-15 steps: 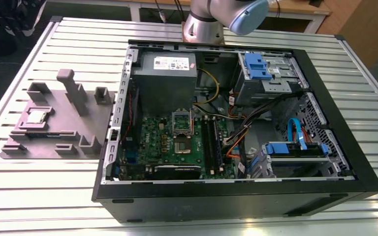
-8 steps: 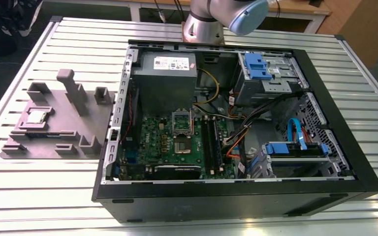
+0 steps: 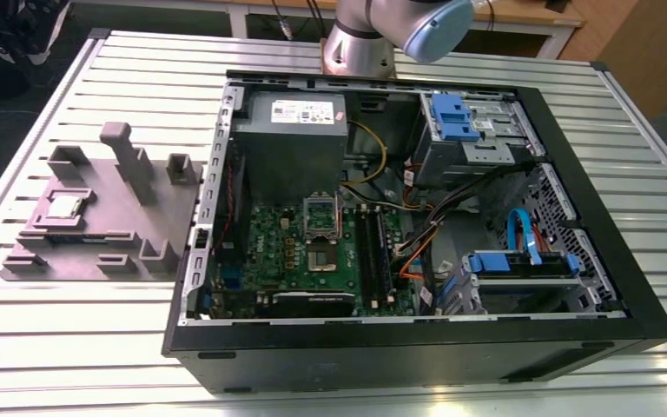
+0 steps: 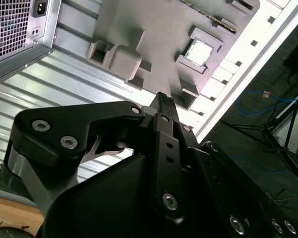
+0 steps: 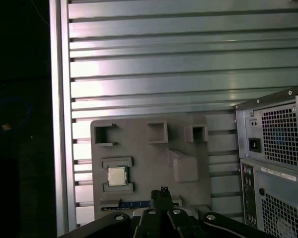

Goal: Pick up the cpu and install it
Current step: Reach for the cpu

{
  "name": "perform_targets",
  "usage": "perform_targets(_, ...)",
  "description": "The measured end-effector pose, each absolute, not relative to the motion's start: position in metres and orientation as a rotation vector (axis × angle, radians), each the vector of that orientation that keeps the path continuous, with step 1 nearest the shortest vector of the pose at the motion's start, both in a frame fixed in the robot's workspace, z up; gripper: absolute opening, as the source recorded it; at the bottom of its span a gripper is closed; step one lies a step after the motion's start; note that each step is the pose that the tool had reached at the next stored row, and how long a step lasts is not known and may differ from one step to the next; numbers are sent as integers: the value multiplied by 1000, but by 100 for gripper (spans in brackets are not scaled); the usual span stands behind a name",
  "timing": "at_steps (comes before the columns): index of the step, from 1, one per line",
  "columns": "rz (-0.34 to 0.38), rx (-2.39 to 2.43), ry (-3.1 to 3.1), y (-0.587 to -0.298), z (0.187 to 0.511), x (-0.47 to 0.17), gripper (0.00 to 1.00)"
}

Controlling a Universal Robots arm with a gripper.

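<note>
Step in hand: approach for the pick, nothing grasped yet. The black two-finger tool [image 5: 162, 192] looks clenched and empty. It hangs above the grey-mauve plastic fixture block with upright posts [image 5: 154, 153], apart from it.

The cpu, a small flat square chip with a silvery metal top [image 5: 117, 176], lies top-up in a square pocket of that block, mid-left of frame in the exterior view. It isn't touching the tool.

My read: the pick calls for the tool released, centred over the chip and square to its edges. The pocket walls look like they leave little slack.

Install not begun: the silver rectangular socket frame [image 3: 322, 217] sits on the green motherboard [image 3: 275, 239] inside the open black computer case [image 3: 426, 365], centre frame.

Ribbed aluminium slat tabletop [image 3: 79, 339]. Past its edge, dark floor with loose blue cables [image 4: 268, 96]; light wooden furniture [image 3: 646, 43] upper right in the exterior view.
</note>
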State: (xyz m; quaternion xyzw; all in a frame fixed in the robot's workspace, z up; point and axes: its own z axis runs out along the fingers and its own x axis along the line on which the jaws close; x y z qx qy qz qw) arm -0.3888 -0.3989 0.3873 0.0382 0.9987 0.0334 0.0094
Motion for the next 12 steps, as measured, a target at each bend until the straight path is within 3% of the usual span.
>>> perform_targets(12,104,119,3120,-399,387,-397,10)
